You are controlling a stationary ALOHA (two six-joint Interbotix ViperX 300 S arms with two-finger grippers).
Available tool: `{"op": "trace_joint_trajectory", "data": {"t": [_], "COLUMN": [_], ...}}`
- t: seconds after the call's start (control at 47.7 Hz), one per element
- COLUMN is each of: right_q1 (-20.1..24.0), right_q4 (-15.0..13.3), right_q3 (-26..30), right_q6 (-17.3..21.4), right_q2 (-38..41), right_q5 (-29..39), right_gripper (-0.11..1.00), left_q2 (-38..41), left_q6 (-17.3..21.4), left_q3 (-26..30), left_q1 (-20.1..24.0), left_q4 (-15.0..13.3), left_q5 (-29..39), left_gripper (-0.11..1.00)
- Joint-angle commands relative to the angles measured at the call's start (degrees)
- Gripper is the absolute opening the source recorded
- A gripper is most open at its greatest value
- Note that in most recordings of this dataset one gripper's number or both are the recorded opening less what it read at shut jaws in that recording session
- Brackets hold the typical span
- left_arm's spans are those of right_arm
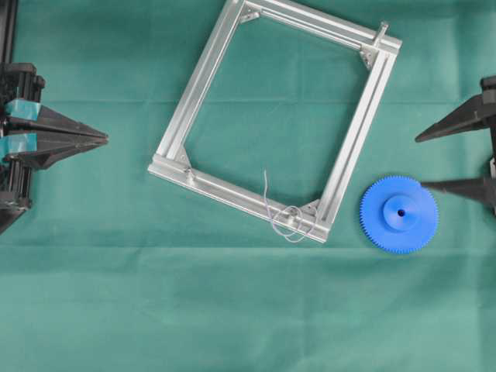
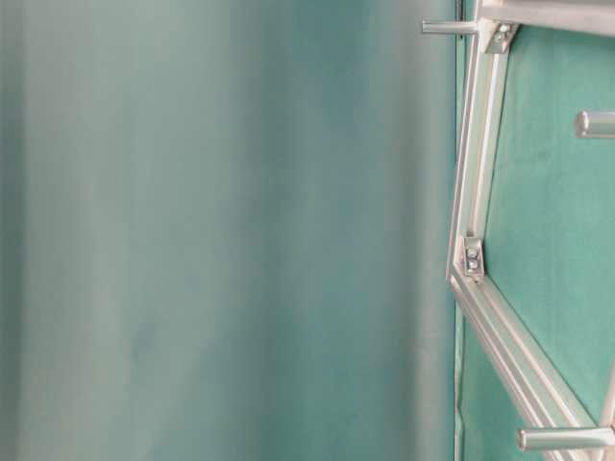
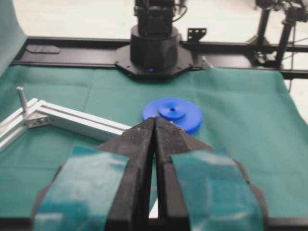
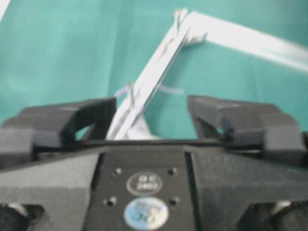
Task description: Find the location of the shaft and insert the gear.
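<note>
your right claw (image 1: 453,153) stands wide open, empty; the left claw (image 3: 154,126) is closed on nothing. the gear (image 1: 398,214) lies flat on the counter (image 1: 93,310) just beside the frame (image 1: 203,77) corner carrying the wire-wrapped shaft (image 1: 291,219). straddle the gear's rim squarely, keeping it level.

Black arms, left pincer (image 1: 101,139) fingers taped teal, right pincer (image 1: 420,161) bare black
</note>
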State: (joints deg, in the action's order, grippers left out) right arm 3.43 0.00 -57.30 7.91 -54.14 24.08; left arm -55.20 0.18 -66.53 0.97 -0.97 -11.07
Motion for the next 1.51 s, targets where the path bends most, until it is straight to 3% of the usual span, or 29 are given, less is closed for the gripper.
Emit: {"op": "trace_joint_trajectory", "data": {"t": [0.0, 0.189, 0.356, 0.649, 1.006, 1.299, 1.488], "right_q1": [0.35, 0.62, 2.2, 4.39, 4.66, 4.66, 4.83], "right_q4": [0.26, 0.44, 0.44, 0.88, 0.26, 0.09, -0.09], "right_q3": [1.85, 2.99, 2.81, 2.2, 2.99, 2.81, 1.32], "right_q6": [0.26, 2.46, 2.9, 6.77, 7.03, 7.12, 10.37], "right_q2": [0.44, 0.53, 1.76, 11.25, 24.43, 30.23, 32.52], "right_q5": [2.29, 9.05, 11.07, 13.36, 13.71, 12.83, 9.4], "right_gripper": [0.91, 0.93, 0.93, 0.93, 0.93, 0.93, 0.93], "left_q2": [0.79, 1.41, 1.76, 1.76, 1.76, 1.76, 1.76], "left_q6": [0.18, 0.18, 0.18, 0.09, 0.0, 0.0, 0.0], "left_q3": [1.49, 1.49, 1.49, 1.58, 1.49, 1.41, 1.41], "left_q1": [0.97, 2.46, 3.08, 3.08, 2.99, 3.08, 2.99], "left_q4": [-0.09, 0.0, 0.0, -0.09, -0.09, -0.09, -0.09], "left_q5": [-0.35, -0.53, -0.88, -1.14, -1.23, -1.14, -0.97], "left_gripper": [0.0, 0.0, 0.0, 0.0, 0.0, 0.0, 0.0]}}
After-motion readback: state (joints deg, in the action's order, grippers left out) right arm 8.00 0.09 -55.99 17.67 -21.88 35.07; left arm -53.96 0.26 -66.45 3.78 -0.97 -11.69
